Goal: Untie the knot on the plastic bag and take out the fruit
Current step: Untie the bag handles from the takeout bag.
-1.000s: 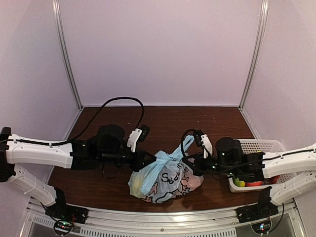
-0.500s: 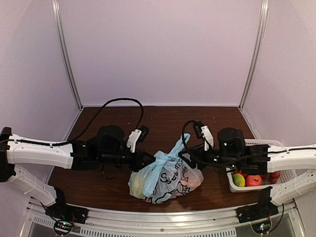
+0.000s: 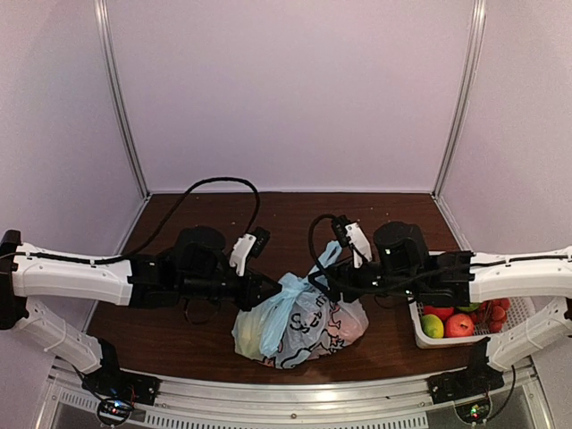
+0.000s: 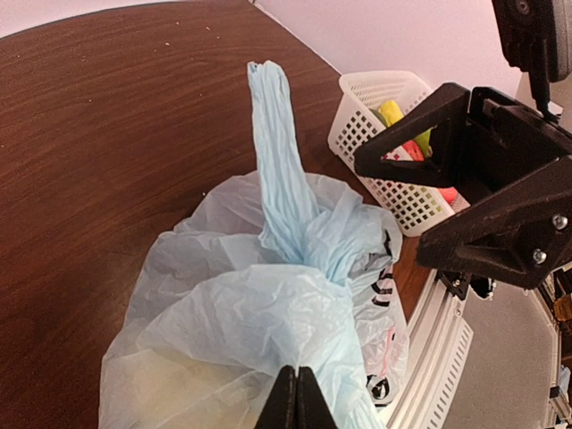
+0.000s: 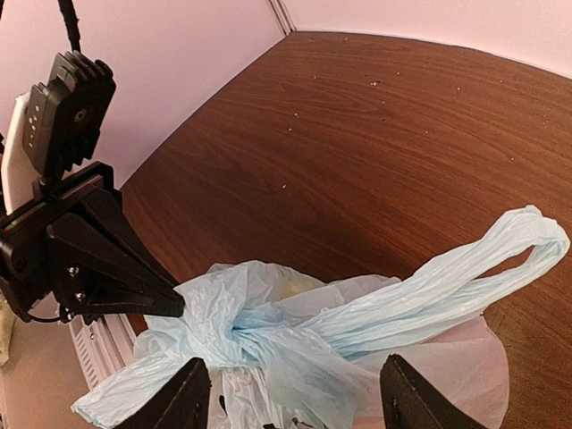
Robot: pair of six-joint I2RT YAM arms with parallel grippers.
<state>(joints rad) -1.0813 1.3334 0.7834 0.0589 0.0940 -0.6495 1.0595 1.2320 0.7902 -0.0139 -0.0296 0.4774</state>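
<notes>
- Left claw [image 3: 273, 289] is pinched tight on a blue ear of the plastic bag [image 3: 304, 338], just left of the knot [image 3: 299, 288].
- Yellowish fruit [image 3: 253, 326] shows through the bag's left side.
- At the bag's right side, the right claw [image 5: 299, 402] is spread wide over the knot, gripping nothing.
- White basket [image 3: 418, 338] stands right of the bag.

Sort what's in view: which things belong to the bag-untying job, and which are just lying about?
Job: plastic bag; knot; fruit showing through it; left gripper, shut on the bag; right gripper, open by the knot.
Lying about: white basket; red and green fruit inside it.
</notes>
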